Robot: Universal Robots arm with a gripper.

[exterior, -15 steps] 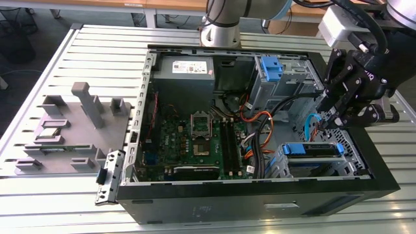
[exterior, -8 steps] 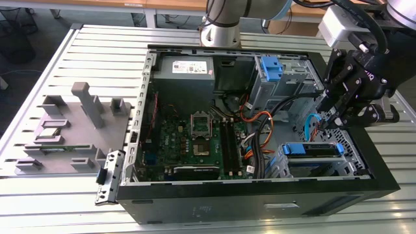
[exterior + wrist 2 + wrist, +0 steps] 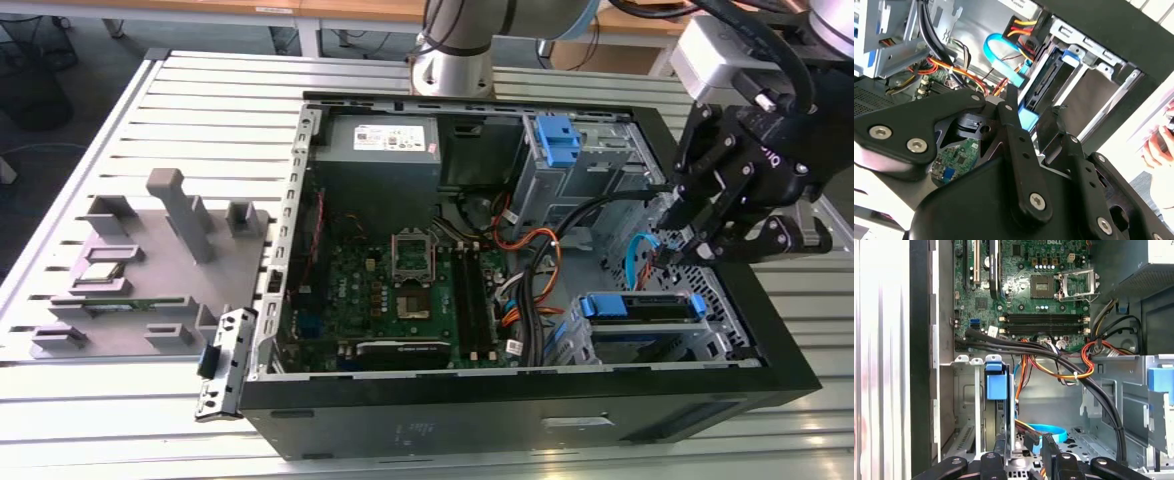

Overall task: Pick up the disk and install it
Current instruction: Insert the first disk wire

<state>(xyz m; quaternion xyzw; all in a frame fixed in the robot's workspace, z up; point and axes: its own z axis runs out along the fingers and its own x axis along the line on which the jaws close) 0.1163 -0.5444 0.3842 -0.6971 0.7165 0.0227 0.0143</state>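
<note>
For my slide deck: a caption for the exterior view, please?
Gripper hovers above the disk, which sits in the drive cage of the open computer case.

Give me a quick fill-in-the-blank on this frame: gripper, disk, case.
1. The gripper is ____ and holds nothing.
2. The disk sits in a bay of the computer case, framed by a ____ bracket.
3. The grey parts tray lies on the exterior view's ____ of the case.
Missing words: open; blue; left.
</note>
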